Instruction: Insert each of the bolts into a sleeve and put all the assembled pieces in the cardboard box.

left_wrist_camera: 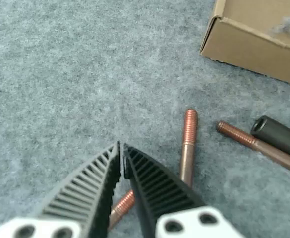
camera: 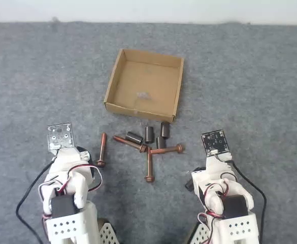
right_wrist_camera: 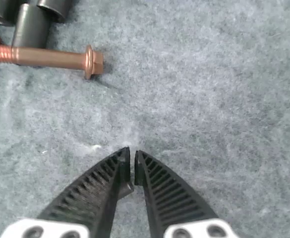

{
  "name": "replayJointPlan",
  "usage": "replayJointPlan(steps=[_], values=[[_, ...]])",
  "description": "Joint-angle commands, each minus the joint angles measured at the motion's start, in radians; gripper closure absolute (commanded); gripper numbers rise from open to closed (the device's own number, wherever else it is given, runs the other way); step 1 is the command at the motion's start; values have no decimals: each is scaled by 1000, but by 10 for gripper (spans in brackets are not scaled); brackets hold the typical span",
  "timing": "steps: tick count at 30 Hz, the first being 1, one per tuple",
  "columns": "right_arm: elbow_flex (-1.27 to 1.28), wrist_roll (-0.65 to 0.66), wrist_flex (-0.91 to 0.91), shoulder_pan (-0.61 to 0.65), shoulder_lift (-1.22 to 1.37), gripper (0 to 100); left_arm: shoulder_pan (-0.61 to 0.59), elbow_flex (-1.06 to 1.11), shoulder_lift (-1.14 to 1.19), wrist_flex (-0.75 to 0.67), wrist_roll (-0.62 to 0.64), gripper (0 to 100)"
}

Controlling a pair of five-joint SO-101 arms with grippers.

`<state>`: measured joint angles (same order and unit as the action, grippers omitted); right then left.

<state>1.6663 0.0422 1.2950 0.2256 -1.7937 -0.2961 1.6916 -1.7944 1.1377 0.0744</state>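
I have both arms parked at the bottom of the high view, one at the lower left and one at the lower right.

My left gripper is closed down to a hairline slit, with nothing between the ribbed fingers, and it hangs over bare grey carpet. A copper bolt lies just beside it. A short piece of copper thread shows under the fingers; I cannot tell which bolt it belongs to, or whether the fingers touch it.

My right gripper is pinched together as well, with only a thin gap between the tips, and it grips nothing. It points at a dark sleeve under its fingertips, well apart from the flanged bolt and the dark sleeves beyond it.

In the high view the cardboard box sits just above centre, open and with no assembled pieces inside. Below it, around mid-frame, the parts lie loose. One lone bolt lies by itself to the left, running top to bottom. A slanted bolt, a second vertical bolt and a level bolt meet near the middle. Four sleeves cluster just under the box's front wall: one on its side against the slanted bolt, and three others close together. No bolt sits in a sleeve.
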Motion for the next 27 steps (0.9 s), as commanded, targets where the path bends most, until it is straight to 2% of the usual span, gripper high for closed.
replayJointPlan(steps=[1,27], values=[[17,20,2,-8,-21,992,-3,-5,3,6,-2,989],[17,20,2,-8,-21,992,-3,-5,3,6,-2,989]])
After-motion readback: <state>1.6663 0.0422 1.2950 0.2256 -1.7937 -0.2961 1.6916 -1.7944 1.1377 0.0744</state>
